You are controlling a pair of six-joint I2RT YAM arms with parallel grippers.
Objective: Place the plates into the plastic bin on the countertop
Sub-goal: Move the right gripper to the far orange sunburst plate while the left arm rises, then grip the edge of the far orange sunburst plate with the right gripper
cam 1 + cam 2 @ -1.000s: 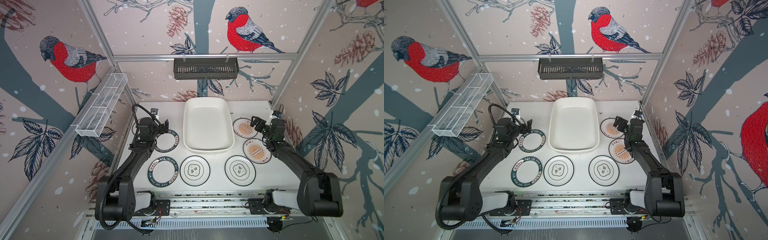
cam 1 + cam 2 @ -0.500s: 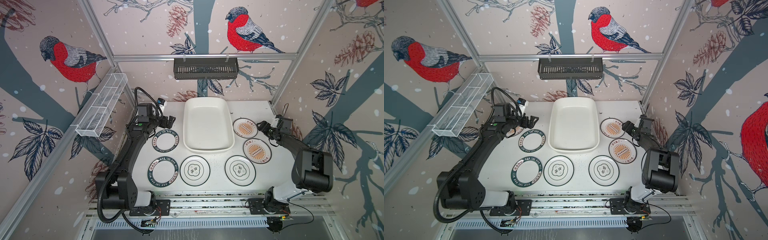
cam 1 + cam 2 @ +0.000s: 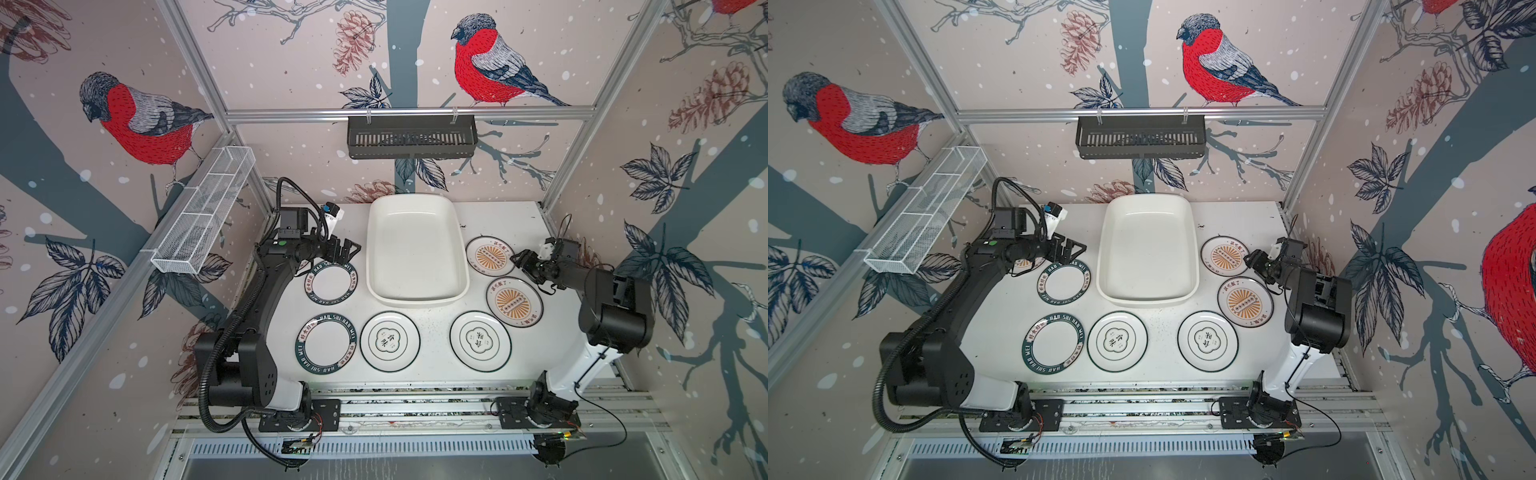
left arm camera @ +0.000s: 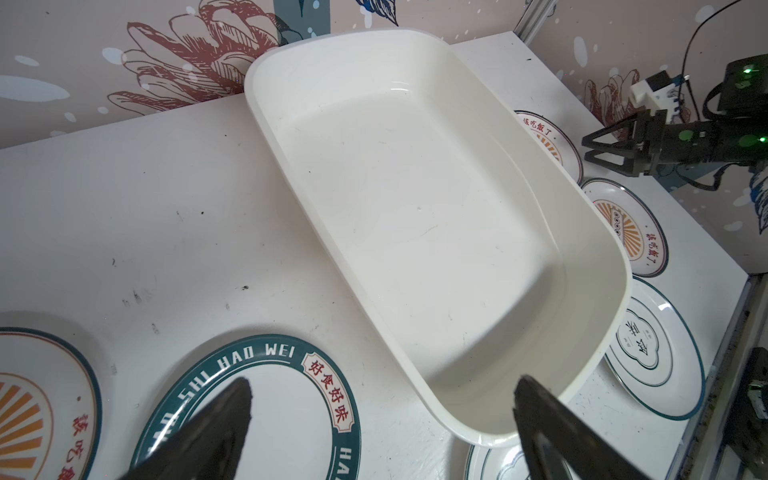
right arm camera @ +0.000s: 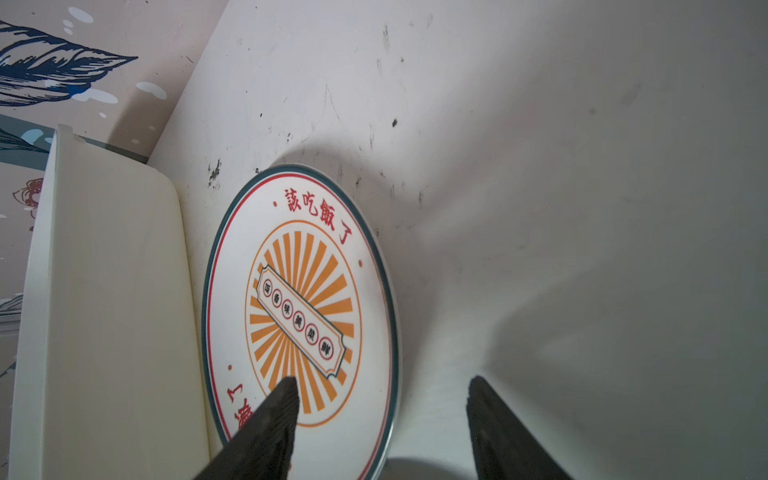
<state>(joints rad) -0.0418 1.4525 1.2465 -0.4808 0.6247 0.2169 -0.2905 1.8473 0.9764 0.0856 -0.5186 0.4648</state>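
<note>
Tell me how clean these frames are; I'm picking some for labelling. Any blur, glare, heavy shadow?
Right wrist view: the right tool is dark and blurred, the sunburst plate sharp, soft shadows on the countertop. Left wrist view: the plastic bin has a small glint on its inner wall. In both top views light is even, but the aluminium posts splay outward.

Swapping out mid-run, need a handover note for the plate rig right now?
Left tool: open, empty, above the far lettered plate's edge, beside the plastic bin.
Right tool: open, empty, straddling the far sunburst plate's rim.
Done: nothing, the bin holds no plates.
Left: all seven are on the countertop, also the near lettered plate, two emblem plates, near sunburst plate, and a third sunburst plate mostly hidden under the left arm.
</note>
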